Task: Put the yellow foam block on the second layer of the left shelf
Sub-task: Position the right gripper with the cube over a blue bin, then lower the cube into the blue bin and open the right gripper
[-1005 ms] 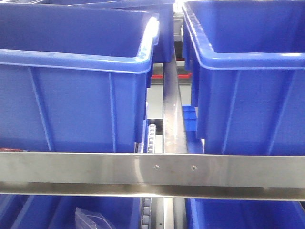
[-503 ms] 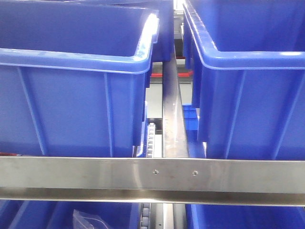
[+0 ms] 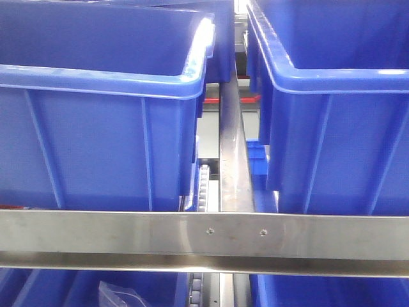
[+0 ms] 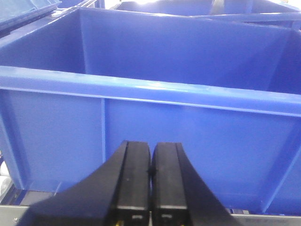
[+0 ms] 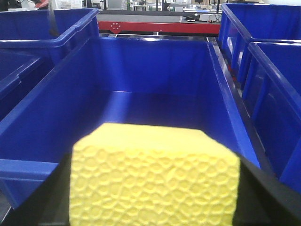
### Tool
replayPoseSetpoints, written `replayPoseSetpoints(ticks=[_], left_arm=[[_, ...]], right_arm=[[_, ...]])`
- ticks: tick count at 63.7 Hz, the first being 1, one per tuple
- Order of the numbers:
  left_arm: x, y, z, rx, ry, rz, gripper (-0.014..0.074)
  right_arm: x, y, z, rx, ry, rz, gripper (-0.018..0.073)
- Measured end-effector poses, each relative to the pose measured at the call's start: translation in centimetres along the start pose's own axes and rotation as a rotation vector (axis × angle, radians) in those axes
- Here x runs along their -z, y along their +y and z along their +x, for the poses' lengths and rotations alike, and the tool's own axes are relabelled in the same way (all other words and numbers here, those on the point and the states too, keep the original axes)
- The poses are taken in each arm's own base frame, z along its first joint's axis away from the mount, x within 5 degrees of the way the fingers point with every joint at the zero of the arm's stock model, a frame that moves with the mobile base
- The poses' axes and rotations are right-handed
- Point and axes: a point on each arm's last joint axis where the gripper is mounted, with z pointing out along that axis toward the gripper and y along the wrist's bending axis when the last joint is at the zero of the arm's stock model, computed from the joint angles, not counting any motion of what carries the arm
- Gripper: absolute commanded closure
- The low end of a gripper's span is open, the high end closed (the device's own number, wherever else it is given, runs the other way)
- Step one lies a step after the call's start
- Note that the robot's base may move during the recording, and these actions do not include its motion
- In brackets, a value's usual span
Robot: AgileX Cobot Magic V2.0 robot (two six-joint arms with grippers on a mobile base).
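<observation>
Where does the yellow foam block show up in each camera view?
Front-facing: not in view.
Left wrist: not in view.
Right wrist: the yellow foam block fills the lower centre, close to the camera.
Shared landmark: blue bins with rounded rims appear in all three views.

Just ahead of the left gripper (image 4: 150, 172) rises the ribbed front wall of a blue plastic bin (image 4: 211, 141). Ahead of the right gripper (image 5: 155, 188) an open blue bin (image 5: 155, 75) stretches away, with a red-framed bench (image 5: 160, 27) beyond it in bright light. In the front view a steel shelf rail (image 3: 128, 233) crosses below the bins, with a roller track (image 3: 204, 185) behind it.
</observation>
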Motion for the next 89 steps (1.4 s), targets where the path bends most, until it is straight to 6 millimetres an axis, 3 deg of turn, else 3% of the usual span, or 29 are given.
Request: replayPoseSetpoints(ticks=[7, 14, 25, 32, 37, 42, 50, 59, 67, 77, 84, 89], left_arm=[[0.0, 0.0, 0.0, 0.0, 0.0, 0.0, 0.046], [0.0, 0.0, 0.0, 0.0, 0.0, 0.0, 0.046], [0.0, 0.0, 0.0, 0.0, 0.0, 0.0, 0.046], [0.0, 0.0, 0.0, 0.0, 0.0, 0.0, 0.046], [0.0, 0.0, 0.0, 0.0, 0.0, 0.0, 0.046], [0.0, 0.0, 0.0, 0.0, 0.0, 0.0, 0.046], [0.0, 0.0, 0.0, 0.0, 0.0, 0.0, 0.046], [0.0, 0.0, 0.0, 0.0, 0.0, 0.0, 0.046], [0.0, 0.0, 0.0, 0.0, 0.0, 0.0, 0.046], [0.0, 0.0, 0.0, 0.0, 0.0, 0.0, 0.046], [0.0, 0.0, 0.0, 0.0, 0.0, 0.0, 0.046], [0.0, 0.0, 0.0, 0.0, 0.0, 0.0, 0.046]], right_arm=[[-1.4, 0.2, -1.0, 0.006, 0.063, -0.001, 0.0295], [-4.1, 0.6, -3.7, 0.018, 0.154, 0.001, 0.0295], [-11.2, 1.6, -8.5, 0.033, 0.33, 0.015, 0.0295], [-15.7, 2.1, -10.0, 0.042, 0.444, 0.03, 0.0295], [-19.0, 2.5, -10.0, 0.05, 0.513, 0.036, 0.0295], [-22.0, 2.9, -9.1, 0.06, 0.578, 0.038, 0.0295], [-27.1, 3.5, -6.1, 0.091, 0.677, 0.036, 0.0295], [-32.1, 4.2, -1.0, 0.117, 0.794, 0.023, 0.0295], [-35.3, 4.6, 3.4, 0.134, 0.888, 0.015, 0.0295], [-37.0, 4.9, 6.6, 0.149, 0.958, 0.01, 0.0294], [-37.1, 5.0, 6.8, 0.152, 0.961, 0.008, 0.0271], [-37.2, 5.0, 6.7, 0.153, 0.957, 0.008, 0.0174]])
